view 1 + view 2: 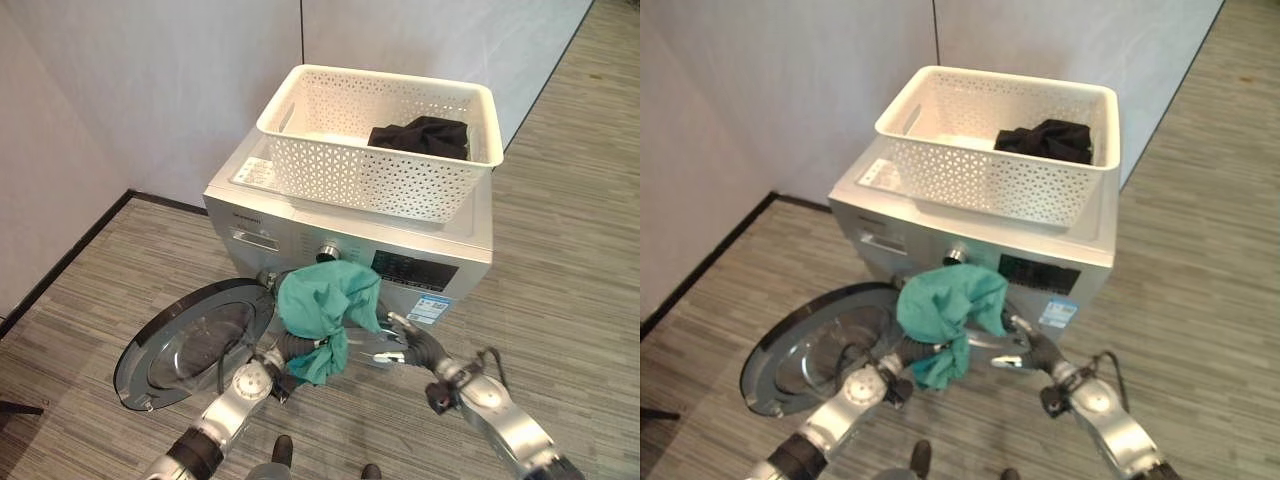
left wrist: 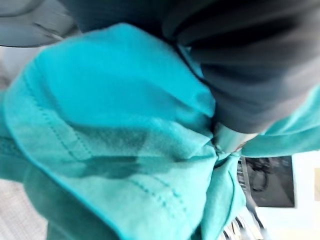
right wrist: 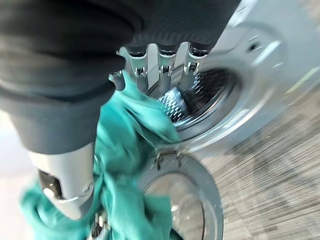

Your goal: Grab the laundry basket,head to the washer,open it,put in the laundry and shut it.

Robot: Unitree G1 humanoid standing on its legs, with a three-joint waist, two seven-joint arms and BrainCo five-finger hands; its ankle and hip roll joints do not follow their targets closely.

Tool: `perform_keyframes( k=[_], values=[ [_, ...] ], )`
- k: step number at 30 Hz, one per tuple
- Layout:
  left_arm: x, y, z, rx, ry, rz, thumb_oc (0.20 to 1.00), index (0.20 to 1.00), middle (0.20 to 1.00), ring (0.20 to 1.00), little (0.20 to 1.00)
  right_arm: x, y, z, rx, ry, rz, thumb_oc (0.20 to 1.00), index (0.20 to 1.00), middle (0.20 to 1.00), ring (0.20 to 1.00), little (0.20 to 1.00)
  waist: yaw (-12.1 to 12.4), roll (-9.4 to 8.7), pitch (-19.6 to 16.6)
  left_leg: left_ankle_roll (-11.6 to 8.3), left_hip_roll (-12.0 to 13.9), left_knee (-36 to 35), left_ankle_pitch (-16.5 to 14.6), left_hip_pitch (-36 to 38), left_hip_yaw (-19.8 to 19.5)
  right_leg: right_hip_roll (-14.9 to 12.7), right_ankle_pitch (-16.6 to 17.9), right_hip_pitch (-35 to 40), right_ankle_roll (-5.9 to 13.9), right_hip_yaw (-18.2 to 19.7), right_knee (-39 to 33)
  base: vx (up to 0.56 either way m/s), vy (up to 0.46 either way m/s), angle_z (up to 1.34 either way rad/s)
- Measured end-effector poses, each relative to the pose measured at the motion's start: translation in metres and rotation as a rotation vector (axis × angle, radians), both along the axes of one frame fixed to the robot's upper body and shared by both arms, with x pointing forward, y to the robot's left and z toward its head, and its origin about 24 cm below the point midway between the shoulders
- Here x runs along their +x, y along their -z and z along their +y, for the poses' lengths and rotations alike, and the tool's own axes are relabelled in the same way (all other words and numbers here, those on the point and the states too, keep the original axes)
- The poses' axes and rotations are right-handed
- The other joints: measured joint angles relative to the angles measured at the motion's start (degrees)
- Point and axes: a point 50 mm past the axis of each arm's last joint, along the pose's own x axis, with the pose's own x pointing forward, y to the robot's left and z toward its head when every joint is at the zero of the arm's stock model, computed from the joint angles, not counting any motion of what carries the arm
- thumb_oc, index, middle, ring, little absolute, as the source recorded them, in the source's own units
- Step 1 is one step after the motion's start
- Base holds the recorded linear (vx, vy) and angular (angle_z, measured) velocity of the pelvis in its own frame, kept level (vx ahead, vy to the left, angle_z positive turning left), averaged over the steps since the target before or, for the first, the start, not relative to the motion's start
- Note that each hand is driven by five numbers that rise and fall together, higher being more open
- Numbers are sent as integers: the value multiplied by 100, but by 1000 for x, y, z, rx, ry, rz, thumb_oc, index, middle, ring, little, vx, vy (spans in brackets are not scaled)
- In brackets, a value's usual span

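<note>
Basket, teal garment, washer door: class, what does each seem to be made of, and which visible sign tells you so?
Basket: probably moulded plastic, matt cream, shown by its regular perforated lattice walls and rigid rim.
Teal garment: woven or knit cloth; it drapes and bunches, and stitched seams show in the left wrist view.
Washer door: a grey ring, likely plastic, round a glossy transparent bowl, glass or clear plastic.

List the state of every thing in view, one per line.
washer door: swung fully open
teal garment: bunched, held at the drum opening
basket: upright on the washer
black garment: lying in the basket
left hand: shut on the teal garment
right hand: fingers straight, open
</note>
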Motion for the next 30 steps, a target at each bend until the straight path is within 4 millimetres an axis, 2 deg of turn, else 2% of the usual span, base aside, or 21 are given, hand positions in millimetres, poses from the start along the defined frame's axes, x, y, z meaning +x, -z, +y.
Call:
perform_keyframes(
  k=[2, 3, 5, 9, 11, 12, 15, 19, 22, 28, 29, 30],
  values=[
    [-9, 8, 8, 7, -27, 36, 200, 200, 200, 200, 200, -13, 2, -14, -5, 42, 21, 1000, 1000, 1000, 1000, 1000, 14, 0, 33, 0, 17, -45, 0, 62, 71, 4, -3, 15, 5, 31, 0, -26, -10, -13],
    [-12, 11, 12, 16, -31, 50, 200, 200, 200, 200, 200, -21, 5, -20, -11, 64, 45, 1000, 1000, 1000, 1000, 1000, -57, -10, 51, 0, 26, -72, 0, 87, 87, 10, -16, 16, 24, 41, 0, -19, -8, -8],
    [-14, 13, 14, 9, -48, 60, 200, 200, 200, 200, 200, -27, 6, -27, -13, 80, 59, 1000, 1000, 1000, 1000, 1000, -71, -9, 59, 0, 25, -78, 0, 84, 90, 7, -17, 16, 25, 38, 0, -10, -5, -2],
    [-15, 20, 16, 14, -74, 85, 200, 200, 200, 200, 200, -54, 18, -48, -36, 172, 123, 1000, 1000, 1000, 1000, 1000, -159, -20, 65, 0, 21, -82, 0, 82, 99, 0, -19, -4, 28, 51, 0, 0, 0, 0],
    [-16, 22, 18, 20, -81, 93, 200, 200, 200, 200, 200, -58, 21, -52, -62, 183, 140, 1000, 1000, 1000, 1000, 1000, -201, -25, 68, 0, 22, -84, 0, 76, 99, 2, -18, 0, 28, 49, 1, -21, 8, -1],
    [-16, 24, 19, 26, -88, 103, 200, 200, 200, 200, 200, -66, 28, -58, -95, 198, 173, 1000, 1000, 1000, 1000, 1000, -313, -47, 81, 0, 30, -84, 0, 76, 107, 2, -15, -23, 24, 57, 0, -33, 24, -3],
    [-16, 29, 18, 24, -113, 121, 200, 200, 200, 200, 200, -74, 34, -79, -223, 251, 205, 1000, 1000, 1000, 1000, 1000, -381, -64, 92, 1, 44, -118, -1, 54, 251, -1, 4, -119, 17, 200, 11, -29, 41, -20],
    [-14, 30, 20, 32, -124, 120, 200, 200, 200, 200, 200, -74, 45, -92, -257, 345, 226, 1000, 1000, 1000, 1000, 1000, -513, -164, 165, 30, 76, -118, -18, -21, 582, 7, 198, -432, -20, 599, 51, 6, 93, -52],
    [-11, 29, 23, 37, -146, 112, 200, 200, 200, 200, 200, -60, 54, -88, -243, 396, 221, 1000, 1000, 1000, 1000, 1000, -505, -219, 186, 144, 71, -138, -95, -16, 933, -16, 304, -618, 4, 992, 50, 56, 140, -70],
    [-3, 24, 27, 41, -179, 77, 200, 200, 200, 200, 200, -44, 66, -75, -215, 454, 225, 1000, 1000, 1000, 1000, 1000, -555, -234, 188, 315, -54, -86, -184, -8, 1260, -163, 405, -754, 109, 1317, 53, 39, 187, -28],
    [-2, 23, 25, 23, -181, 78, 200, 200, 200, 200, 200, -42, 69, -76, -208, 488, 229, 1000, 1000, 1000, 1000, 1000, -561, -227, 190, 426, -124, -78, -254, -29, 1294, -200, 423, -864, 151, 1344, 190, 14, 202, -20],
    [-2, 23, 25, 16, -183, 77, 200, 200, 200, 200, 200, -39, 70, -75, -205, 501, 226, 1000, 1000, 1000, 1000, 1000, -548, -194, 191, 445, -122, -98, -261, -33, 1322, -185, 411, -998, 168, 1336, 371, -28, 110, -23]
  ],
)
